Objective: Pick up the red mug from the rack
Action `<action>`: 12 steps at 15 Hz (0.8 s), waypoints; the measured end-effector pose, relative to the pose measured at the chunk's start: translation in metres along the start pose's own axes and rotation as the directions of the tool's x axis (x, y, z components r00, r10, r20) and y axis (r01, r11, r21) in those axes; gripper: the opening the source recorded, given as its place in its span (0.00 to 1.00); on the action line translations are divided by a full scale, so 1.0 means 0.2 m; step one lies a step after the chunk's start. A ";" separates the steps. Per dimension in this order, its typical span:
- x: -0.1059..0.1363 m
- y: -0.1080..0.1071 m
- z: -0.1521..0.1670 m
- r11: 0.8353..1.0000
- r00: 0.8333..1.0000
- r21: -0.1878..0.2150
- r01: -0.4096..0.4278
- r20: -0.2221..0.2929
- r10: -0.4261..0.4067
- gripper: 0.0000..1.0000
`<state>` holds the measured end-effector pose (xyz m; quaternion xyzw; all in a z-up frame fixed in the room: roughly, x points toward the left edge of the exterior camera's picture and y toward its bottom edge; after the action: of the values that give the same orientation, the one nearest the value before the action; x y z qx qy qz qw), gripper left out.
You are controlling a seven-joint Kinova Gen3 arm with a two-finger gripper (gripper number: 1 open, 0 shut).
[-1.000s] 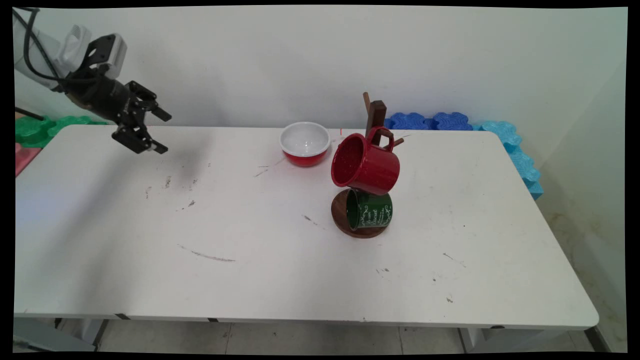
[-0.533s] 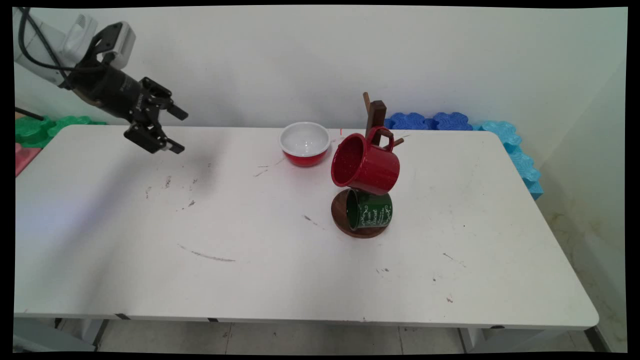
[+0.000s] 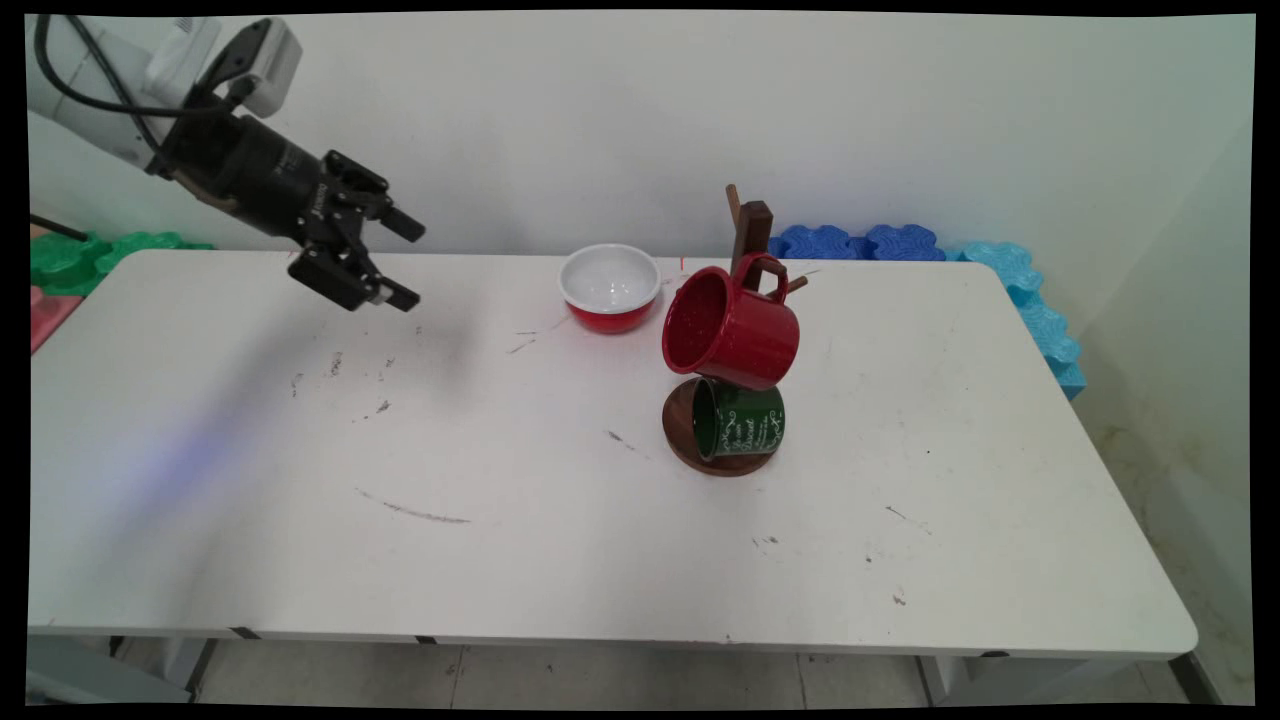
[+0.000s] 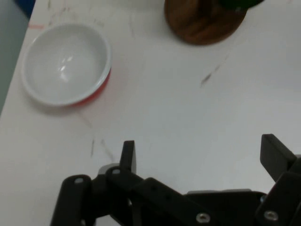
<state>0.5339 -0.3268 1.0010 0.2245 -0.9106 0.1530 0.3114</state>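
Note:
My black gripper [image 3: 408, 262] hangs open and empty above the table's far left part, pointing right toward the bowl. In the hand view the gripper [image 4: 200, 150] shows its two fingers wide apart with bare table between them. A red bowl with a white inside [image 3: 610, 287] stands at the table's far middle, upper left as the bowl [image 4: 66, 63] in the hand view. To its right a wooden mug stand [image 3: 752, 232] carries a red mug [image 3: 732, 328] by its handle. Below it a green mug [image 3: 740, 420] lies over the stand's round base [image 4: 204, 21].
The white table [image 3: 500, 560] bears scuff marks. Blue foam pieces [image 3: 1000, 270] line the far right edge and corner. Green foam [image 3: 80, 255] and red foam pieces lie past the far left corner.
The gripper has moved steadily right and slightly up along the table's far side, closer to the bowl. Its fingers stay open. The bowl, mugs and stand have not moved.

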 end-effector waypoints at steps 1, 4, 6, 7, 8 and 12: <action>0.03 0.02 0.01 1.000 1.000 -0.007 0.006 -0.014 -0.007 1.00; 0.09 0.08 0.04 1.000 0.999 -0.021 0.022 -0.046 -0.022 1.00; 0.13 0.11 0.06 0.999 0.997 -0.031 0.032 -0.064 -0.034 1.00; 0.15 0.13 0.07 0.999 0.996 -0.038 0.039 -0.076 -0.042 1.00; 0.18 0.15 0.08 0.998 0.995 -0.045 0.048 -0.087 -0.052 1.00; 0.28 0.22 0.13 0.993 0.987 -0.074 0.092 -0.124 -0.100 1.00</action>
<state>0.4601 -0.3182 1.0105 0.2473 -0.8817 0.1208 0.3832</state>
